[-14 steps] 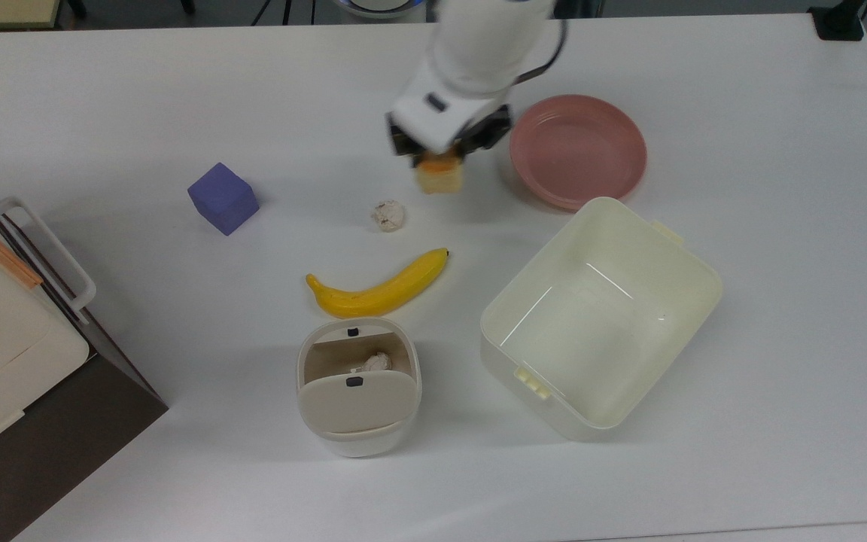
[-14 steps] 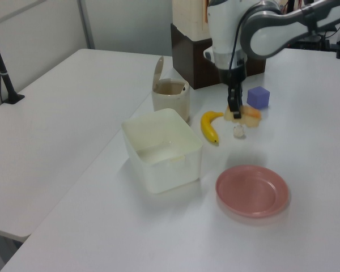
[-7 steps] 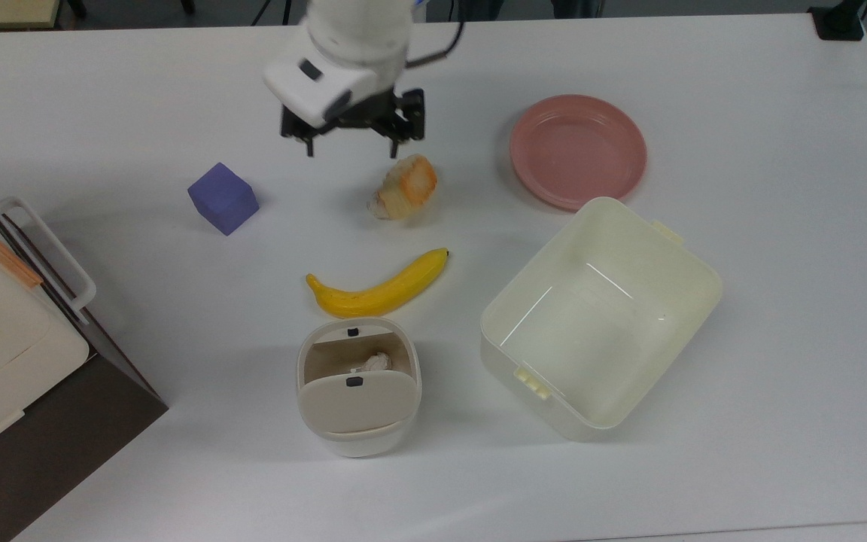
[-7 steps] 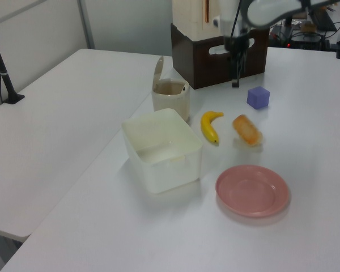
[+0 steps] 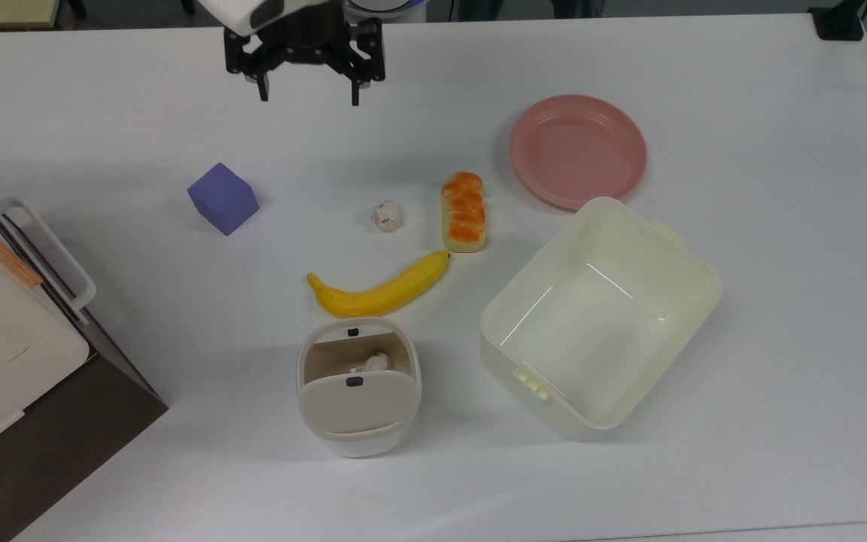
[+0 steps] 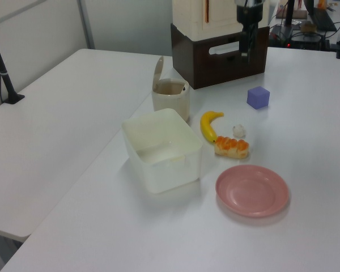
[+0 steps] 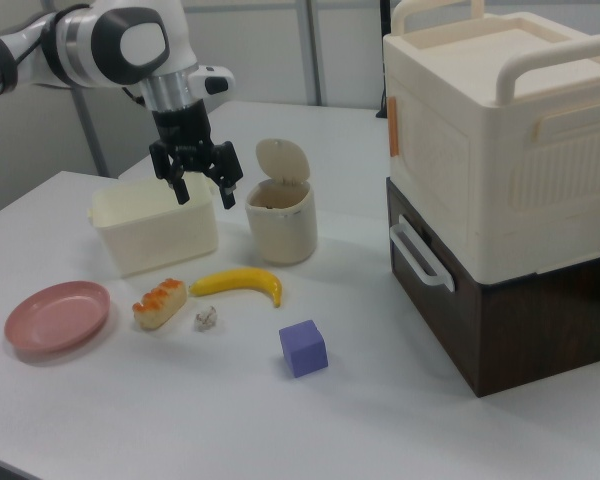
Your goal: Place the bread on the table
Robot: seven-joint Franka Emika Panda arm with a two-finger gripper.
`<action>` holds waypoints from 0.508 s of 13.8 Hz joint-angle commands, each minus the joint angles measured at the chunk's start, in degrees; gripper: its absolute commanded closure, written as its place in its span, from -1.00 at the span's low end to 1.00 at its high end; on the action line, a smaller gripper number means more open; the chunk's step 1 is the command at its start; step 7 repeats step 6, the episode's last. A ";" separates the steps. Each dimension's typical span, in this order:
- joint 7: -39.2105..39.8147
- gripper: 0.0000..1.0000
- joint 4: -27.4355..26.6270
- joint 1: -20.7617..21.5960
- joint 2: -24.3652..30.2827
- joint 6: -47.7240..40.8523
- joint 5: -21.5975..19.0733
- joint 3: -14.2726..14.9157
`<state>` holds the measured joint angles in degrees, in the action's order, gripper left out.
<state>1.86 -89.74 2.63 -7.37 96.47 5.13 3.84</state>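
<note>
The bread [image 5: 463, 211], a golden-brown loaf with an orange segmented top, lies flat on the white table [image 5: 765, 421], free of the gripper. In the top view its near end almost touches the banana's tip. It also lies between banana and plate in the left view [image 6: 232, 147] and the right view [image 7: 160, 303]. My gripper [image 5: 308, 95] hangs high over the table's far edge, well up and left of the bread in the top view. It is open and holds nothing, its fingers spread wide in the right view [image 7: 204, 197].
A yellow banana [image 5: 377, 290], a small paper ball [image 5: 387, 216] and a purple cube [image 5: 223, 198] lie near the bread. A pink plate [image 5: 578, 150], a cream bin [image 5: 697, 275] and a lidded trash can [image 5: 358, 384] stand around. A stacked box [image 7: 500, 180] sits at the table's side.
The gripper let go of the bread, then rose and drew back toward the top view's upper left. The bread tipped off the paper ball and settled flat beside the banana's tip.
</note>
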 commanded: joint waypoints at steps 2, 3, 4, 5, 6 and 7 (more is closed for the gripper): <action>0.60 -1.00 1.06 -1.74 1.57 -2.51 -2.13 -0.06; 0.68 -1.00 1.06 -2.18 1.65 -3.38 -3.27 -0.06; 0.60 -1.00 1.85 -2.88 1.92 -4.52 -4.15 -0.06; 0.60 -1.00 2.03 -3.06 2.01 -4.88 -4.16 -0.06; 0.60 -1.00 2.03 -3.15 2.01 -4.80 -4.25 -0.06; 0.60 -1.00 2.03 -3.15 2.01 -4.80 -4.25 -0.06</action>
